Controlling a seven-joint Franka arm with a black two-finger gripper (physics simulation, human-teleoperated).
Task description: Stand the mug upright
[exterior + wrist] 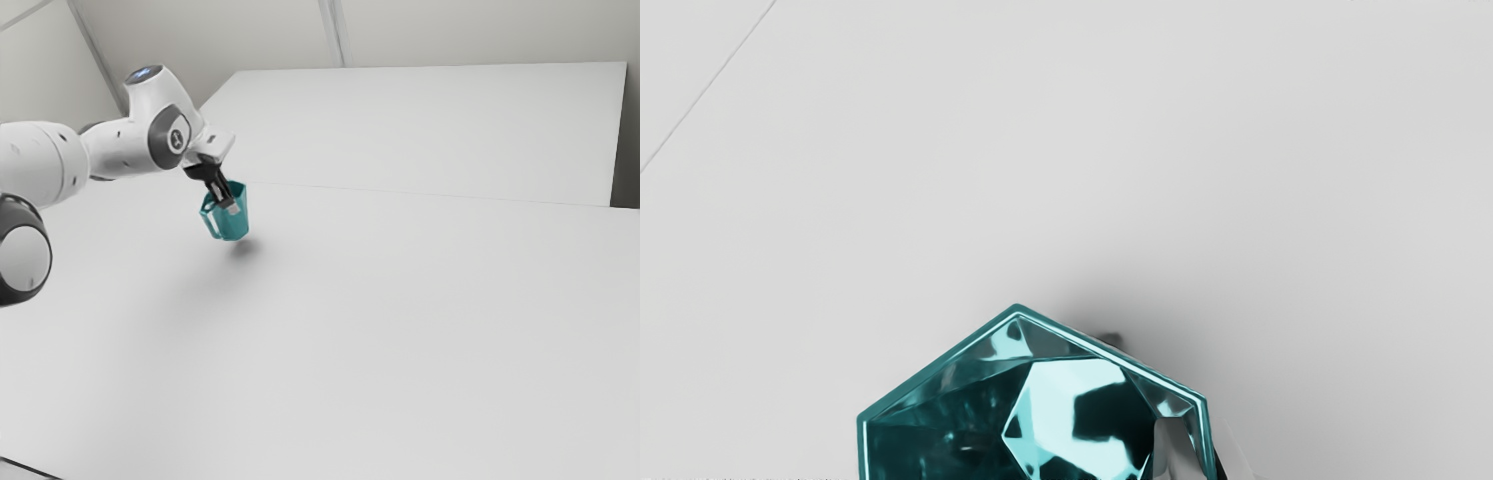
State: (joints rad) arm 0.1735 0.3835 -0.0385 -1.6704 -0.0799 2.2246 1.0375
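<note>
My gripper (229, 206) reaches down to the teal, faceted mug (231, 226), shut on its wall. The mug's opening faces up, with a slight tilt, and its handle (208, 218) points toward the exterior view's left. A shadow lies below the mug, which appears to hang just above the table. In the wrist view the camera looks into the open mug (940, 443). There my gripper (1203, 460) pinches the wall near a corner, one finger inside and the other outside.
The white table (400, 330) extends widely around the mug, toward the exterior view's right and front. Behind stands a pale panel or surface (430, 130) beyond a thin seam line. The arm (120, 150) comes in from the exterior view's left.
</note>
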